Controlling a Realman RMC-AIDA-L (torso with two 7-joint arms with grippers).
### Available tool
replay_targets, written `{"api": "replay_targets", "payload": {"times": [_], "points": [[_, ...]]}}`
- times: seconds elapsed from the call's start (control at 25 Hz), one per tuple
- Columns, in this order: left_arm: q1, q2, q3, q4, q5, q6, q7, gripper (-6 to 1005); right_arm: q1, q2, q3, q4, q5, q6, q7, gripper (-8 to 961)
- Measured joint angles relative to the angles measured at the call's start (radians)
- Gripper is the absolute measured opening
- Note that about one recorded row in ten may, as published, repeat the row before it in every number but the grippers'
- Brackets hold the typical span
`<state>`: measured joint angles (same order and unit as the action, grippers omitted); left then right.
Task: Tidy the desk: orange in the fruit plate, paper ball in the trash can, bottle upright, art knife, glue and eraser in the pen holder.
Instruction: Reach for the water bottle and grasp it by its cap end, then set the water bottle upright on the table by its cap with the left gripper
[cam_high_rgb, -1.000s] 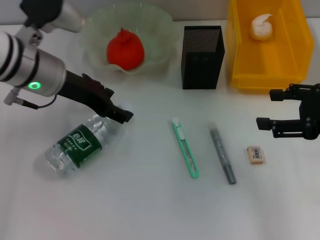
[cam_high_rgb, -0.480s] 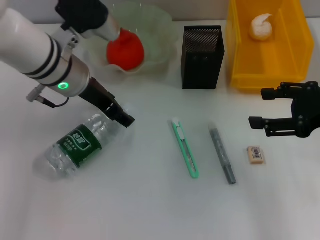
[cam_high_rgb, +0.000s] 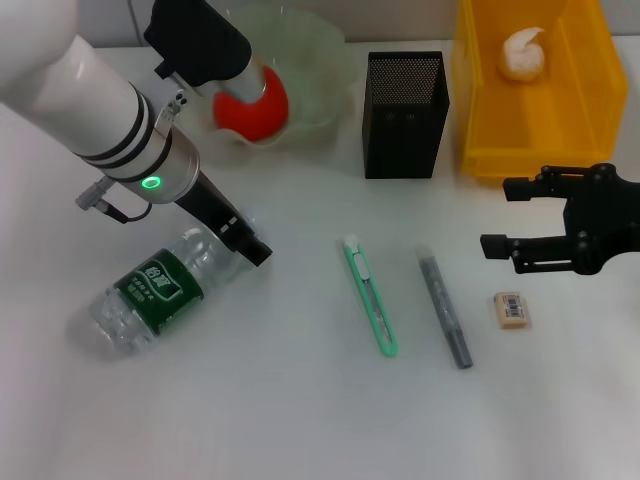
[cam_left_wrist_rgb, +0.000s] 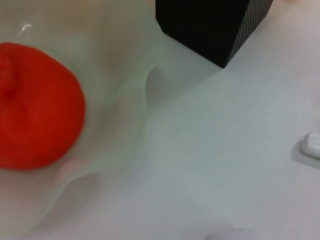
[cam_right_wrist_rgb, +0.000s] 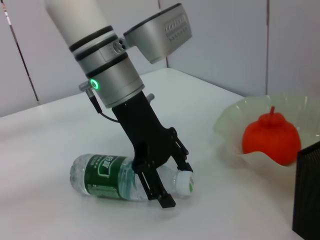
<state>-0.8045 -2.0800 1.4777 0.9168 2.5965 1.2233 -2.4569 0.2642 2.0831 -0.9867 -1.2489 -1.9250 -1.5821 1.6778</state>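
While the water bottle (cam_high_rgb: 160, 290) lies on its side at lower left of the head view, the left gripper (cam_high_rgb: 252, 248) straddles its neck to stand it up, and the right gripper (cam_high_rgb: 505, 215) waits spread wide at right above the eraser (cam_high_rgb: 510, 309). The left wrist view shows only the orange (cam_left_wrist_rgb: 35, 105) in the fruit plate (cam_left_wrist_rgb: 125, 100) beside the pen holder (cam_left_wrist_rgb: 210, 25). From the right wrist view the left gripper's fingers (cam_right_wrist_rgb: 160, 192) sit wide open either side of the white cap (cam_right_wrist_rgb: 183, 182), not clamped.

white desk (cam_high_rgb: 300, 420), lying bottle (cam_high_rgb: 150, 292), knife (cam_high_rgb: 371, 296), glue pen (cam_high_rgb: 444, 309), eraser (cam_high_rgb: 511, 309), pen holder (cam_high_rgb: 404, 115), fruit plate (cam_high_rgb: 320, 70), yellow bin (cam_high_rgb: 470, 110)
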Motion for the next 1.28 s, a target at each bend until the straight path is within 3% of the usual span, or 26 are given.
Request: {"api": "replay_targets", "payload": {"times": [0.24,0.44,0.68,0.88,0.92,0.96,1.2,1.28], "points": [[-0.001,0.000,0.003,-0.015,0.002,-0.026,-0.014,833,0.026,-0.001,-0.001,0.041,0.002,-0.001,-0.047,793],[0.004,0.000,0.003,-0.009,0.001,-0.043,-0.022,604,0.051,-0.001,0.000,0.077,0.003,0.002,-0.064,793],[0.054,0.001,0.001,0.055,-0.017,-0.056,-0.019,444,0.062,-0.002,0.008,0.102,0.003,0.003,-0.078,793],[0.194,0.010,-0.022,0.232,-0.107,-0.051,0.022,451,0.067,-0.002,0.011,0.106,0.007,0.010,-0.085,792],[0.194,0.010,-0.022,0.232,-0.107,-0.051,0.022,452,0.069,-0.001,0.011,0.107,0.011,0.010,-0.086,792],[0.274,0.011,-0.045,0.312,-0.158,-0.045,0.064,454,0.070,-0.001,0.011,0.107,0.017,0.010,-0.087,792],[0.486,0.013,-0.166,0.458,-0.391,-0.032,0.236,462,0.080,-0.003,0.011,0.109,0.032,0.008,-0.083,792],[0.486,0.013,-0.166,0.458,-0.391,-0.032,0.236,465,0.085,-0.002,0.011,0.109,0.034,0.007,-0.082,792]]}}
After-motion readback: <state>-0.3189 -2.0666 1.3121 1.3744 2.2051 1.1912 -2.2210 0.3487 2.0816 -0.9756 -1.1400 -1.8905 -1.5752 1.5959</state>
